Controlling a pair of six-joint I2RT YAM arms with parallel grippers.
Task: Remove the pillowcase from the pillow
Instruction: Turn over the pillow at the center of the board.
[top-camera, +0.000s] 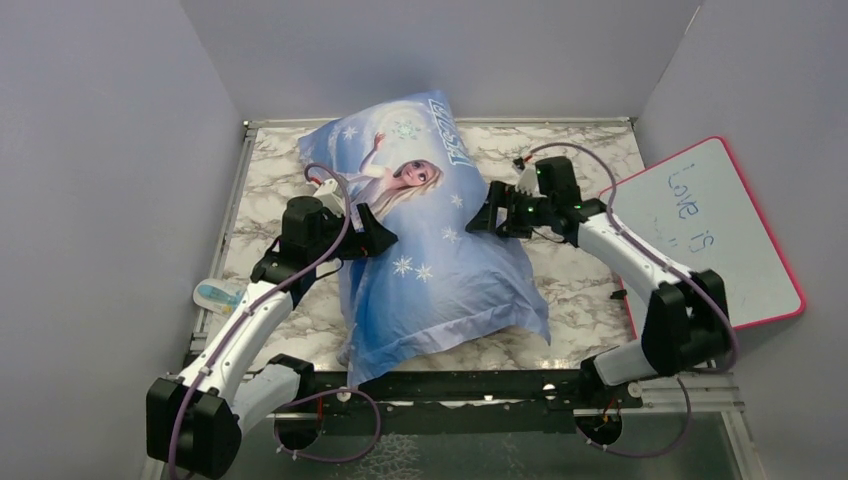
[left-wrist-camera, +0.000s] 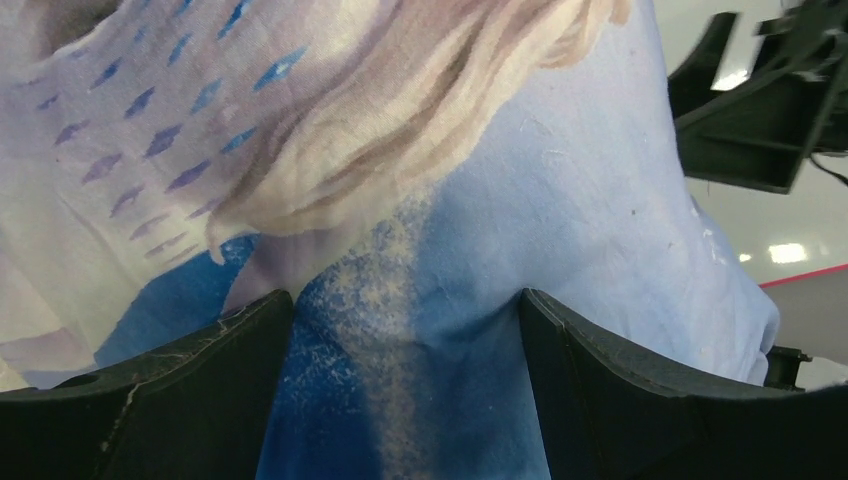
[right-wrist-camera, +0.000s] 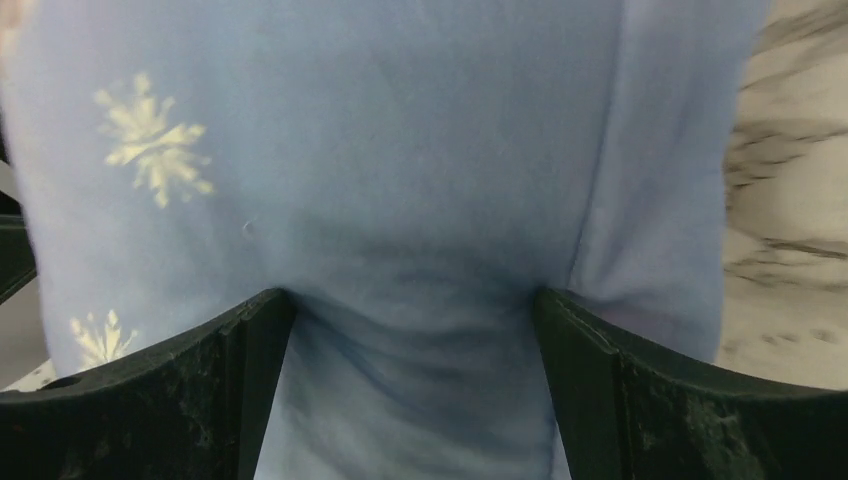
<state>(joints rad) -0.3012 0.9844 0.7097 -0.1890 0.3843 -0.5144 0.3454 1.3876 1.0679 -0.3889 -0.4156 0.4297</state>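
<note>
The pillowcase (top-camera: 440, 250), blue with a blonde princess and snowflakes, lies diagonally across the marble table (top-camera: 590, 285), plump and filled. The pillow itself is hidden inside it. My left gripper (top-camera: 380, 238) presses into the case's left edge. In the left wrist view its jaws stand wide apart, and printed fabric (left-wrist-camera: 400, 380) bulges between the left gripper's (left-wrist-camera: 405, 300) fingertips. My right gripper (top-camera: 488, 216) pushes into the right edge. Its jaws are also wide, and plain blue cloth (right-wrist-camera: 410, 200) is wrinkled between the right gripper's (right-wrist-camera: 412, 298) tips. Neither pinches a fold.
A pink-framed whiteboard (top-camera: 715, 230) with handwriting leans at the table's right side. A small pale blue object (top-camera: 218, 295) lies at the left edge. Grey walls enclose the table on the left, back and right.
</note>
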